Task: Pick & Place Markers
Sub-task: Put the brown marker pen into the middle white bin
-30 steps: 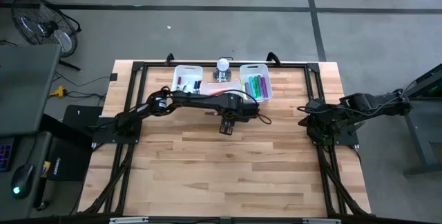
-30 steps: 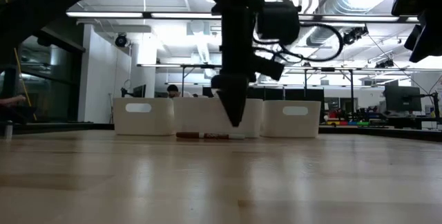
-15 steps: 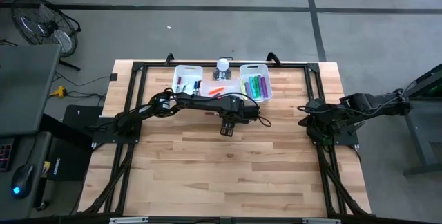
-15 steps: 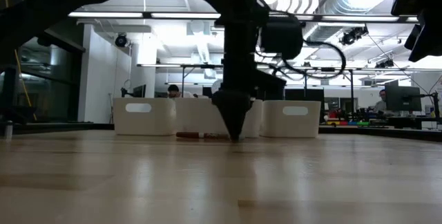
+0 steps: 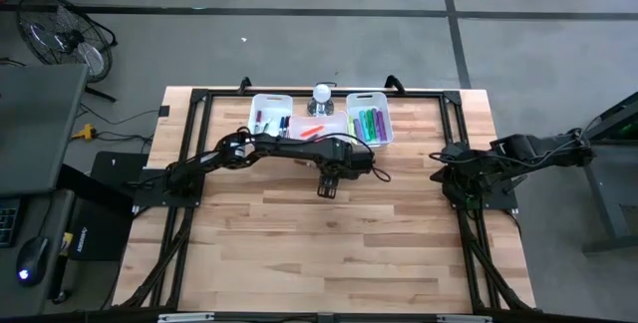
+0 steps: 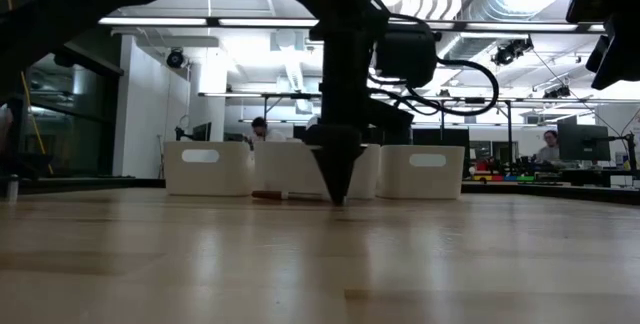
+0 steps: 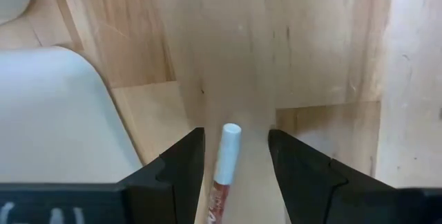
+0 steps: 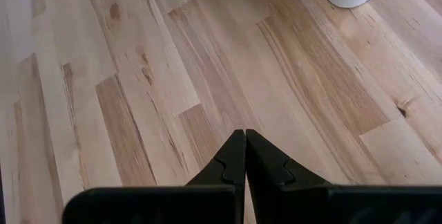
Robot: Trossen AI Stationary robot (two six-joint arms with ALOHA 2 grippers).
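The left gripper (image 7: 235, 156), fingers parted, straddles a white-capped marker (image 7: 226, 160) lying flat on the wooden table (image 5: 299, 233) in front of three white plastic bins (image 5: 270, 114); whether the pads touch it cannot be told. The right gripper (image 8: 244, 156) rests pinched shut at the table's right edge.

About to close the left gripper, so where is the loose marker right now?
In the left wrist view the marker lies on the table between the open left gripper fingers, untouched, beside a white bin.
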